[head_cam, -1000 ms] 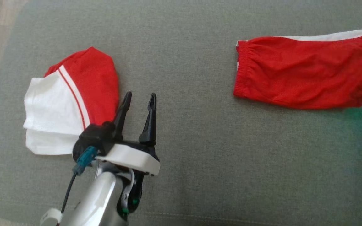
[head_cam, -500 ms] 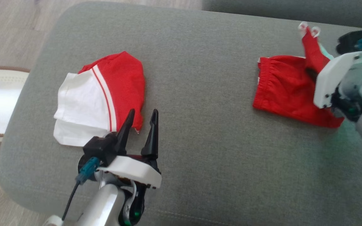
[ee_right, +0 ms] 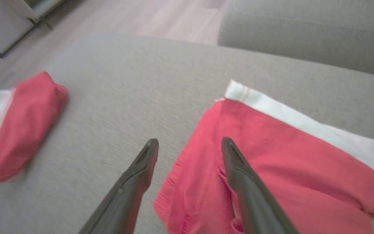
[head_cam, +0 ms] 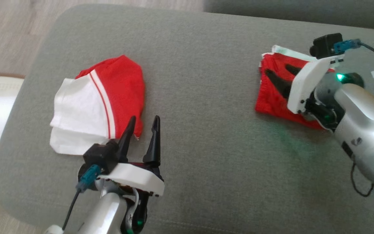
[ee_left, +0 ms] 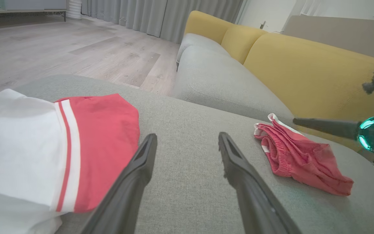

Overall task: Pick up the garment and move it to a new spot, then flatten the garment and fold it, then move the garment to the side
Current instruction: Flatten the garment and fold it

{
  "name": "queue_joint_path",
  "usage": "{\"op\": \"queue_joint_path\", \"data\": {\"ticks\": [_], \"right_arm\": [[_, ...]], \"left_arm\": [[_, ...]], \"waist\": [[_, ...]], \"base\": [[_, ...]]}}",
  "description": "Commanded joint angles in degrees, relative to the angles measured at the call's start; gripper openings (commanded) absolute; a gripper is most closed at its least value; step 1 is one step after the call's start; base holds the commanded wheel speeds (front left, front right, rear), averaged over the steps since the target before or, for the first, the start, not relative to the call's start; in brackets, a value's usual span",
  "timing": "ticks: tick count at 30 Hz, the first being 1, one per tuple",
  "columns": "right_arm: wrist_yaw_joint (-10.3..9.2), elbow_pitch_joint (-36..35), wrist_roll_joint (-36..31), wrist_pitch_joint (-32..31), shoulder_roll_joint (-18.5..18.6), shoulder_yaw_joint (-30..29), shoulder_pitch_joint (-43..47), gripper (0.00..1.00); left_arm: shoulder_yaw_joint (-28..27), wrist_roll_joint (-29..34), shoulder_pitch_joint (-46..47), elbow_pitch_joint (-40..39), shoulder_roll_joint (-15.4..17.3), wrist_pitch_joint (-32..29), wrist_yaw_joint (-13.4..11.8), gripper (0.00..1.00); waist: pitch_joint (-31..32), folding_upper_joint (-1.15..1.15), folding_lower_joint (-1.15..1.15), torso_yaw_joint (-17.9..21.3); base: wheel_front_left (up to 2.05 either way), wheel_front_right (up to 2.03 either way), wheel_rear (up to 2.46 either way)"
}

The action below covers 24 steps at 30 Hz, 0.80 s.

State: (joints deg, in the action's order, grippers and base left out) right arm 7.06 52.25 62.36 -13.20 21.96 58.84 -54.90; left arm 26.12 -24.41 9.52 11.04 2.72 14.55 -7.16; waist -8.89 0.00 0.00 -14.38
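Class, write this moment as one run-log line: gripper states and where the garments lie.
left gripper open beside red-and-white garment | right gripper open over red shorts | both lie on grey cushion

The garment point(head_cam: 266, 104) is red with a white band, the folded cloth point(head_cam: 96, 104) red-and-white striped, the cushion point(head_cam: 200, 97) grey.

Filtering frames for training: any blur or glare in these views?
Right wrist view: motion-blurred, the red-and-white folded garment smeared. Head view: mostly sharp, green glow tinting the grey fabric cushion. Left wrist view: crisp, round teal lamp flaring.
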Motion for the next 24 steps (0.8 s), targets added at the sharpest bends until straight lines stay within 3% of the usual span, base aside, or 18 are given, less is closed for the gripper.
{"op": "queue_joint_path", "data": {"ticks": [1,8,14,24], "right_arm": [[0.43,-2.59,1.24,1.71,0.02,-0.84,1.11,1.0],[0.43,-12.35,6.84,12.17,4.93,-6.56,5.16,1.0],[0.43,-11.43,8.94,20.99,9.36,-12.95,9.38,1.0],[0.43,-6.65,13.43,19.19,8.08,-15.83,13.3,1.0]], "left_arm": [[-2.21,0.26,1.65,-1.86,0.16,0.45,-0.27,1.0],[-3.56,0.82,0.92,-2.41,0.16,0.45,-0.06,1.0],[-4.68,1.76,0.25,-5.1,0.16,0.45,0.26,1.0],[-3.69,2.0,0.54,-5.24,0.16,0.45,0.39,1.0]], "waist": [[0.83,0.0,0.0,1.15],[2.66,0.0,0.0,4.43],[3.13,0.0,0.0,6.3],[1.97,0.0,0.0,5.15]], "base": [[0.0,0.0,0.0],[0.0,0.0,0.0],[0.0,0.0,0.0],[0.0,0.0,0.0]]}}
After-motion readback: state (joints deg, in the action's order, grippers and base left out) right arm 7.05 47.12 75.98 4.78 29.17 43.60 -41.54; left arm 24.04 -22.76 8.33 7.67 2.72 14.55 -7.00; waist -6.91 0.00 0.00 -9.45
